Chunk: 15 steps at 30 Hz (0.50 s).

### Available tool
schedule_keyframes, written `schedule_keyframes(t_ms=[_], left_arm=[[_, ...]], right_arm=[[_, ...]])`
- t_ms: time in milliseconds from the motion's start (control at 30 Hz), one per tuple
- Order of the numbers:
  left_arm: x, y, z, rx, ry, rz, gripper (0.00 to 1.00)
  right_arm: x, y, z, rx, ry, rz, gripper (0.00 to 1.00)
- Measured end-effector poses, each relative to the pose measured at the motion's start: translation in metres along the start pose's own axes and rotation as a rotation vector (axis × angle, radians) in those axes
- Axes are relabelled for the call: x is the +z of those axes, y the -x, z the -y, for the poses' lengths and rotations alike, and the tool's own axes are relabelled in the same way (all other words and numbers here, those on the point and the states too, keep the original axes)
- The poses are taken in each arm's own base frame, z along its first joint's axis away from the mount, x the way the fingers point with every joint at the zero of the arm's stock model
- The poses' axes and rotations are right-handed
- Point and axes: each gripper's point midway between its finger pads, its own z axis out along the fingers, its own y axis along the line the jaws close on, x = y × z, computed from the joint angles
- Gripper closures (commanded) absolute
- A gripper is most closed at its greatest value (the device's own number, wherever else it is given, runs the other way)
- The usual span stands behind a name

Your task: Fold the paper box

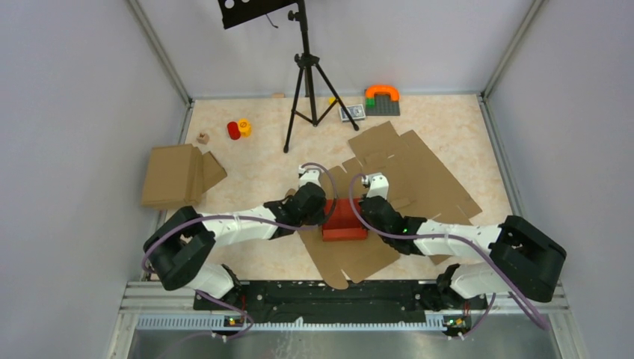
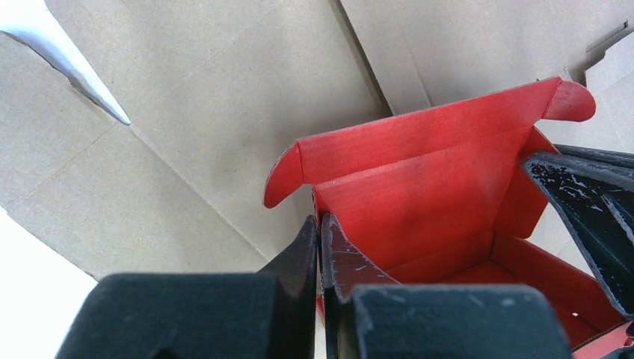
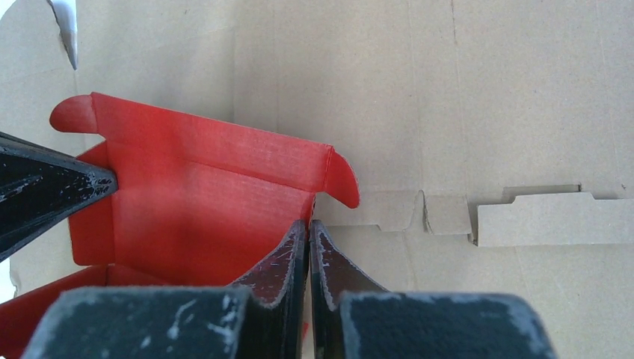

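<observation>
The paper box (image 1: 345, 222) is bright red thin card, partly formed, with its lid flap standing up. It rests on a brown cardboard sheet (image 1: 351, 258) in the middle of the table. My left gripper (image 1: 324, 213) is shut on the box's left side wall; in the left wrist view the gripper (image 2: 319, 224) pinches that wall edge of the box (image 2: 419, 187). My right gripper (image 1: 365, 212) is shut on the right side wall; in the right wrist view the gripper (image 3: 309, 228) pinches the edge of the box (image 3: 202, 194). Each wrist view shows the other gripper's fingers at the far side.
Large flat brown cardboard cut-outs (image 1: 419, 172) lie under and right of the box. A folded brown cardboard box (image 1: 176, 174) sits at the left. A black tripod (image 1: 306, 82) stands behind. Small toys (image 1: 239, 129) and a grey block plate (image 1: 382, 101) lie at the back.
</observation>
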Motion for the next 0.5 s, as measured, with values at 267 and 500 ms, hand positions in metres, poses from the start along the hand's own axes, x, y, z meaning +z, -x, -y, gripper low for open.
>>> schedule_keyframes(t_ms=[267, 500], left_arm=[[-0.002, 0.013, 0.009, 0.019, -0.011, 0.02, 1.0], [-0.004, 0.022, 0.02, 0.026, -0.034, 0.039, 1.0]], right_arm=[[-0.007, 0.005, 0.0, 0.029, 0.075, -0.044, 0.35], [-0.035, 0.055, -0.02, 0.045, 0.279, 0.029, 0.09]])
